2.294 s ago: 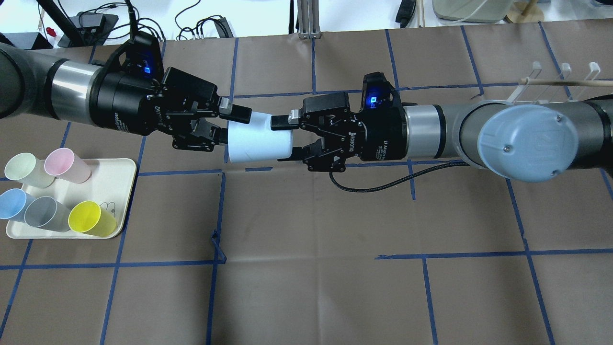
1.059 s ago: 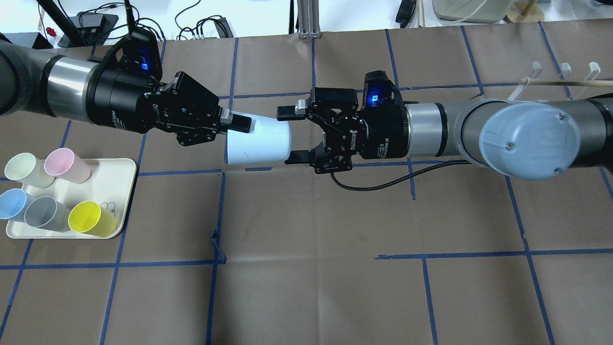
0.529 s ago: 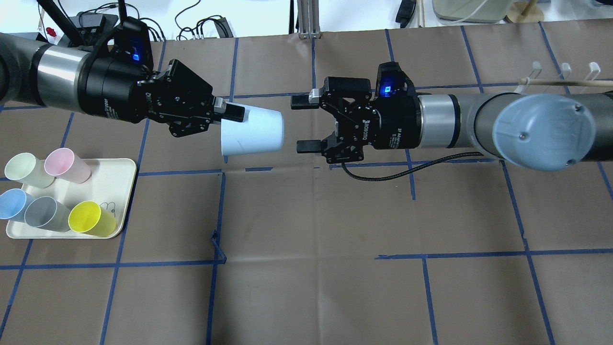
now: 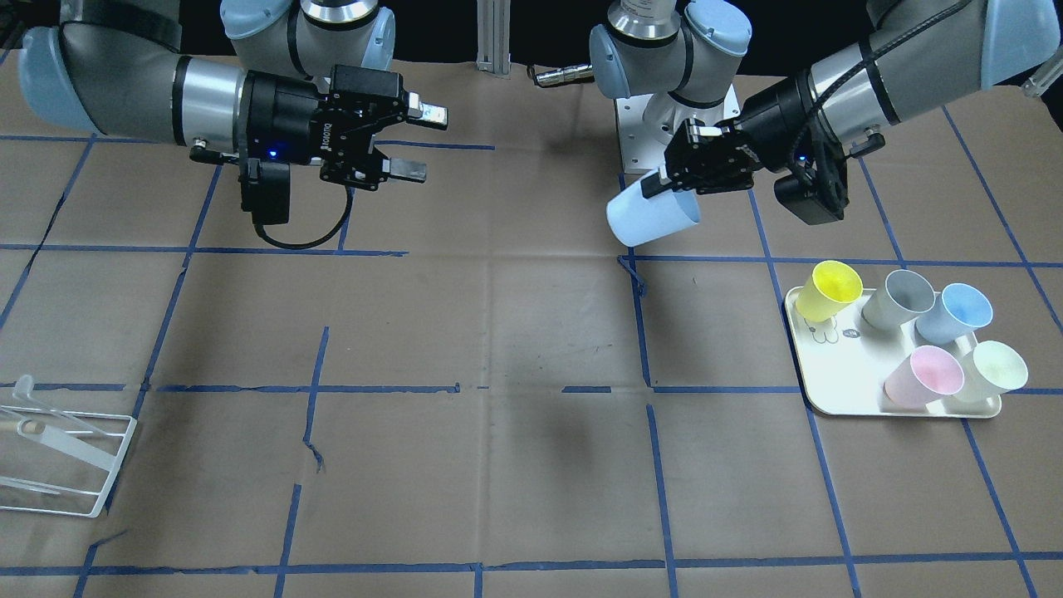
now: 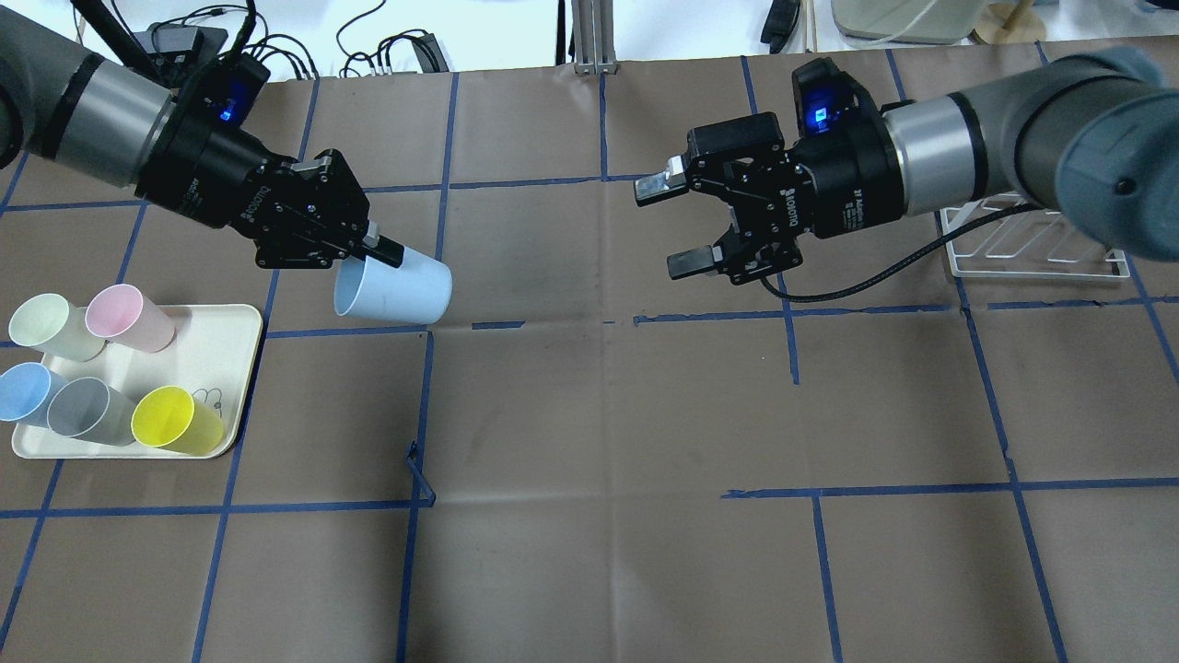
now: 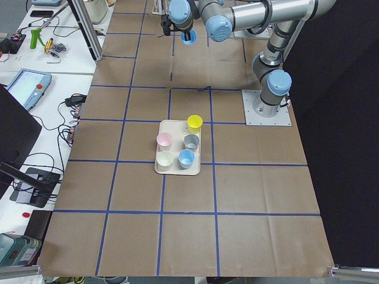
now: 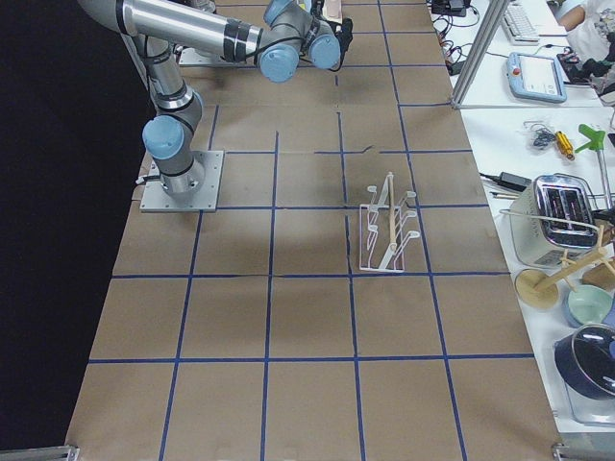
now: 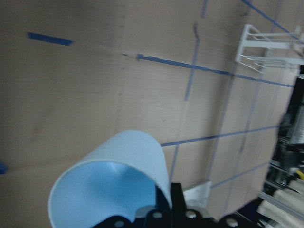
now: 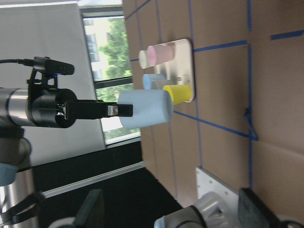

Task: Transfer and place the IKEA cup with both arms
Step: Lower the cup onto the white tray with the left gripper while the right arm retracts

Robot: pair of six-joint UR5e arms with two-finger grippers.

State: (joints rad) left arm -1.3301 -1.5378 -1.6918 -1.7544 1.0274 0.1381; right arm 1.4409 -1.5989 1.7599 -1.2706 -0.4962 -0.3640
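The IKEA cup [image 5: 396,290] is gripped at its rim by the left gripper [image 5: 373,256], whose fingers are closed on the cup's wall. The cup is held on its side, tilted, with its open mouth turned toward the cream tray [image 5: 226,336] and its base pointed away from it. It is seen near the tray, off the corner that faces the robot's base and the table's middle, and no part of it is over the tray. In the front-facing view the same cup [image 4: 652,220] is seen hanging below the left gripper [image 4: 664,184], apart from the brown paper.

The right gripper [image 5: 668,226] is carried with its fingers spread wide and nothing between them. It is placed well apart from the tray, beyond the cup.

Five cups are stood on the tray: a yellow cup [image 5: 170,419], a grey cup [image 5: 87,410], a sky-blue cup [image 5: 23,391], a pink cup [image 5: 124,316] and a pale green cup [image 5: 46,324]. A white wire rack [image 5: 1032,244] is found far from the tray, at the opposite end of the table.
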